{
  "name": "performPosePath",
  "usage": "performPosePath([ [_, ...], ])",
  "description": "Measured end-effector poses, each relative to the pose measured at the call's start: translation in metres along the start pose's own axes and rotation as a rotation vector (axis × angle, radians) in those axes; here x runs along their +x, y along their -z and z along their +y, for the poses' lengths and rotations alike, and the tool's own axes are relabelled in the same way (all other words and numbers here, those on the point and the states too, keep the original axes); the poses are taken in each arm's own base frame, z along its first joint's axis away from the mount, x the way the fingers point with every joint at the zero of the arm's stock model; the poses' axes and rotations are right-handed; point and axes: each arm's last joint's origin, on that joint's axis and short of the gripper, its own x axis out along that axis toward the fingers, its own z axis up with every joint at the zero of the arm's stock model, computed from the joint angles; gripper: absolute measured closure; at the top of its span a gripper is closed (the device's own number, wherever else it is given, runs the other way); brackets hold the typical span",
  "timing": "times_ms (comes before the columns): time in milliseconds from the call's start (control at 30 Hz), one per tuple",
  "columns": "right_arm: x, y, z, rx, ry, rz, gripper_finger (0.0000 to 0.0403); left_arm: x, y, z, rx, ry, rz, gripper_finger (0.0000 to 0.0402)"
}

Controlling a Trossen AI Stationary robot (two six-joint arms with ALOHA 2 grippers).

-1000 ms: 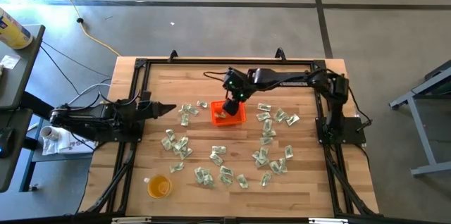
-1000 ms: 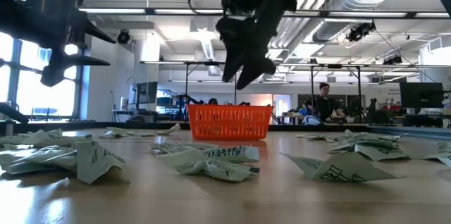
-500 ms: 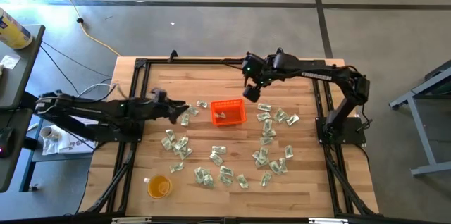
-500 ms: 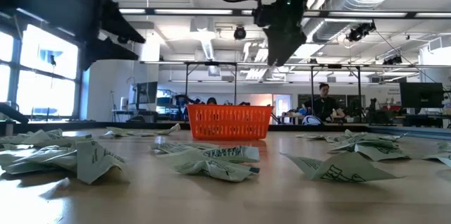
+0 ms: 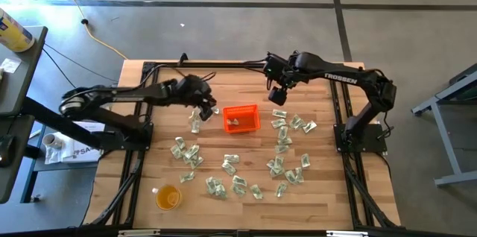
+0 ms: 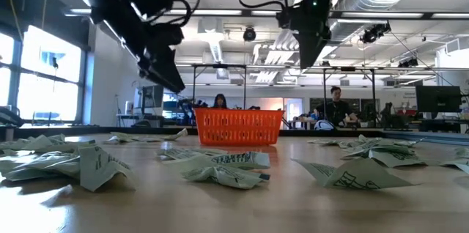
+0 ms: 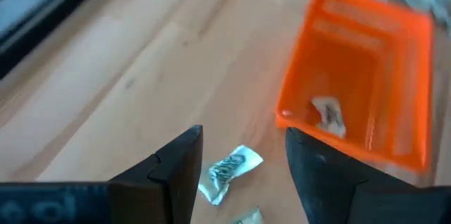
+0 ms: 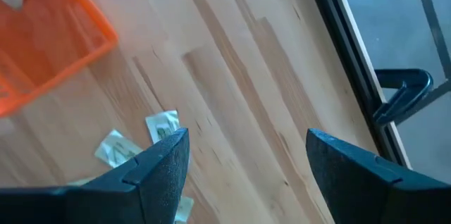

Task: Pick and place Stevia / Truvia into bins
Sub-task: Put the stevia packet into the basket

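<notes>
The left gripper (image 7: 239, 175), jaws wide and empty, hangs over a loose sachet (image 7: 229, 169) just beside the orange bin (image 5: 241, 118) (one packet already inside) — descending off-centre could nudge the bin — while the right gripper (image 8: 243, 168), open wider still, waits nearby.

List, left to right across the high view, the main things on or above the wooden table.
Round translucent yellow-orange cup → left gripper, open above sachets → small square orange plastic bin with one pale sachet inside → right gripper, open → right-hand cluster of pale green and white paper sachets.
</notes>
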Motion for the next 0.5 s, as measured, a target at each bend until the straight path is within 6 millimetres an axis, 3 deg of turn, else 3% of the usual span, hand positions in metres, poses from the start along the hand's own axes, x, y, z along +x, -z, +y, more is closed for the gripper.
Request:
performPosePath([
  [233,0.0,0.035,-0.002,0.073,-0.009,-0.05,0.0127,0.019,0.004,0.001,0.225,0.095,0.064,0.0199],
  [500,0.015,0.082,0.002,0.253,-0.093,-0.143,0.0127,0.039,0.015,0.004,0.254,0.049,0.161,0.0204],
])
